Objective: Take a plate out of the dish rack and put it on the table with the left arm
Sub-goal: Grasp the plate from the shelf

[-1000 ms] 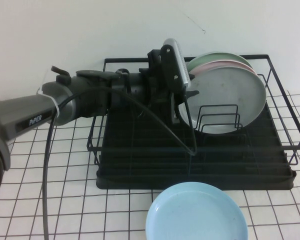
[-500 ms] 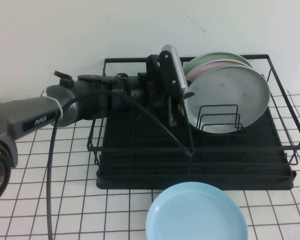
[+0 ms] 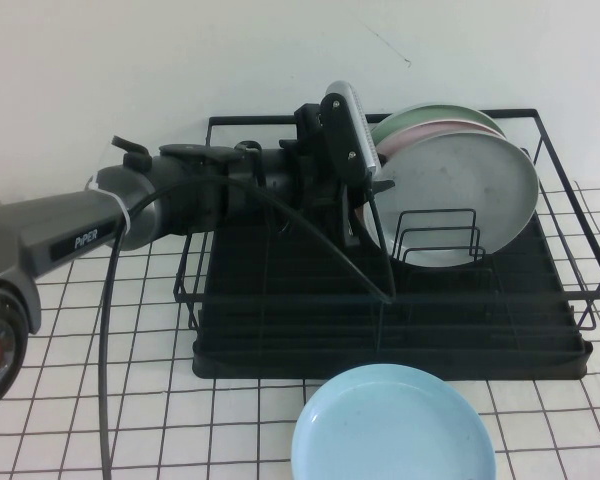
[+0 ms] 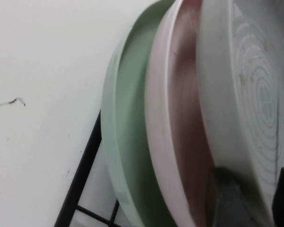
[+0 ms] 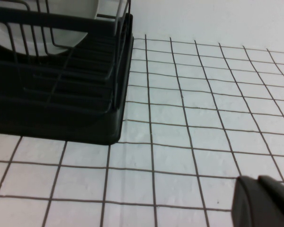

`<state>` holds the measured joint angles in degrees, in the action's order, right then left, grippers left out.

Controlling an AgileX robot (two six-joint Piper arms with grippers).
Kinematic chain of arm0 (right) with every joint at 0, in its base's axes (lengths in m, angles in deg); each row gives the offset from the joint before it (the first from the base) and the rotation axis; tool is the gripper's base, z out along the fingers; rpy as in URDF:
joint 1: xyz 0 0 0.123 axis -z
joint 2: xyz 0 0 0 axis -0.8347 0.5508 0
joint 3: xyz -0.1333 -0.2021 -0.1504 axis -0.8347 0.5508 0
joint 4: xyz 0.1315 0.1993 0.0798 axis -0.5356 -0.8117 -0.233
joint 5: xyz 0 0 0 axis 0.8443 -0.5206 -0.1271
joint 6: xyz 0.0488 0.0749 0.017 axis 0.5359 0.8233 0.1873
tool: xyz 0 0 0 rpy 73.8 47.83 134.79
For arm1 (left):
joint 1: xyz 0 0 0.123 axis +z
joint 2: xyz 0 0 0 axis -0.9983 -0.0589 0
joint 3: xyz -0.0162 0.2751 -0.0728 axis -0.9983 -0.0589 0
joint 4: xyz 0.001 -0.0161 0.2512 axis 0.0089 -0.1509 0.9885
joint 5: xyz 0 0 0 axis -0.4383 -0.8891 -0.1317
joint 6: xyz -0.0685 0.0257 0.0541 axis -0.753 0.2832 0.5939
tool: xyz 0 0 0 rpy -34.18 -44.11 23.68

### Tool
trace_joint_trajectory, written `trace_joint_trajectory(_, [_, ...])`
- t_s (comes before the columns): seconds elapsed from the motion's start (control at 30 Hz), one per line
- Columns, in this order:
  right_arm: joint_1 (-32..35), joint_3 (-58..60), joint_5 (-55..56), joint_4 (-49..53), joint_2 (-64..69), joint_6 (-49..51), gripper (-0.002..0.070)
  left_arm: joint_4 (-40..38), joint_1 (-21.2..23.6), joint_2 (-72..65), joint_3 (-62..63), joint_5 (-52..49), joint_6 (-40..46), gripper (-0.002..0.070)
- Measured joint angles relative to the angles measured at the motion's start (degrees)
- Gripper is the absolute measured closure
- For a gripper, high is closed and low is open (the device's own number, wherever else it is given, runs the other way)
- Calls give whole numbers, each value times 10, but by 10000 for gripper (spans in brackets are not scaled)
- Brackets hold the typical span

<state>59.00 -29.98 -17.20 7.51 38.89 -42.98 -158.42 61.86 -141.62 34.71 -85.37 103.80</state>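
Observation:
The pale grey plate (image 3: 460, 195) stands on edge in the black dish rack (image 3: 380, 330), in front of a pink plate (image 3: 450, 127) and a green plate (image 3: 430, 112). My left gripper (image 3: 370, 200) is at the grey plate's left rim. In the left wrist view the grey plate (image 4: 255, 94) fills the right of the frame, and the left gripper (image 4: 253, 203) straddles its rim, one finger (image 4: 225, 198) between it and the pink plate (image 4: 180, 118), the other on its face. The jaws are closing on the rim. My right gripper (image 5: 262, 198) is shut and empty, low over the table (image 5: 180, 118) beside the rack's corner (image 5: 61, 109).
A light blue plate (image 3: 393, 425) lies flat on the tiled table (image 3: 130, 400) just in front of the rack. A white wall stands right behind the rack. The left arm's black cable (image 3: 105, 330) hangs down to the table at the left.
The left gripper dipped slightly, then came back up at the grey plate's rim. The grey plate has shifted a little to the right in the rack.

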Motion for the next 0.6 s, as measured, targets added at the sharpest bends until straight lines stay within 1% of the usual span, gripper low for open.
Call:
trace_joint_trajectory(0.03, [0,0,0,0,0,0,679,0,0,-1,0,0,0,463])
trace_joint_trajectory(0.17, [0,0,0,0,0,0,679,-11,0,-6,0,0,-1,571])
trace_joint_trajectory(0.2, [0,0,0,0,0,0,679,-15,0,-6,0,-1,-4,587])
trace_joint_trajectory(0.5, [0,0,0,0,0,0,679,-19,0,-1,1,-14,-5,587])
trace_joint_trajectory(0.6, [0,0,0,0,0,0,679,-11,-1,12,1,-21,-23,617])
